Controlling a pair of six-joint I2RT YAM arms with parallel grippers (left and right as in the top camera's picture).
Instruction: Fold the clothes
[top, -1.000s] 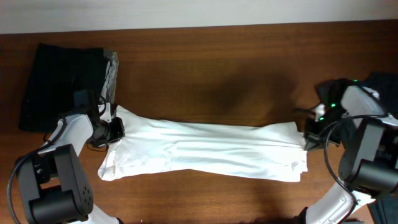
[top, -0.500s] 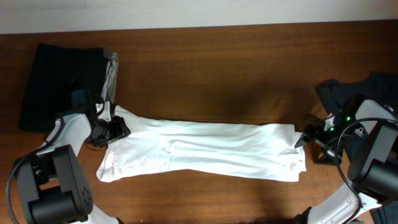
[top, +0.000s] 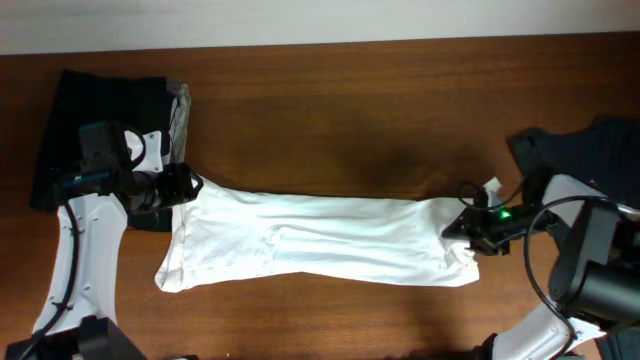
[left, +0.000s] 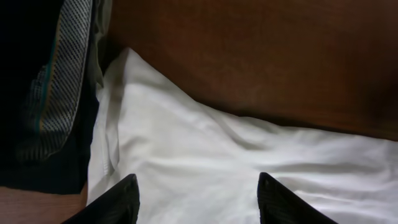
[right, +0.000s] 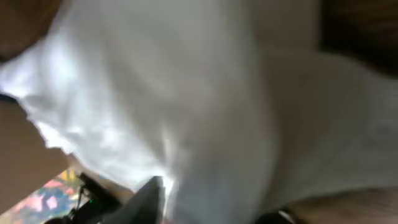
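A white garment (top: 320, 240) lies folded into a long band across the table's middle. My left gripper (top: 185, 186) hovers at its back left corner. In the left wrist view this gripper (left: 198, 190) is open, with the white cloth (left: 236, 162) lying flat below and nothing between its fingers. My right gripper (top: 460, 228) is at the garment's right end, where the cloth bunches. The right wrist view is blurred: white cloth (right: 186, 93) fills the space between the jaws of that gripper (right: 214, 208), and I cannot make out a grip.
A stack of dark clothes (top: 95, 130) with a grey striped piece (top: 178, 108) lies at the back left, touching the white garment's corner. Another dark garment (top: 590, 145) lies at the right edge. Bare wooden table (top: 350, 120) stretches behind the garment.
The left gripper let go of the corner, opened and rose above the table. The right gripper let go of the right edge and moved left into the cloth, whose end pulled inward.
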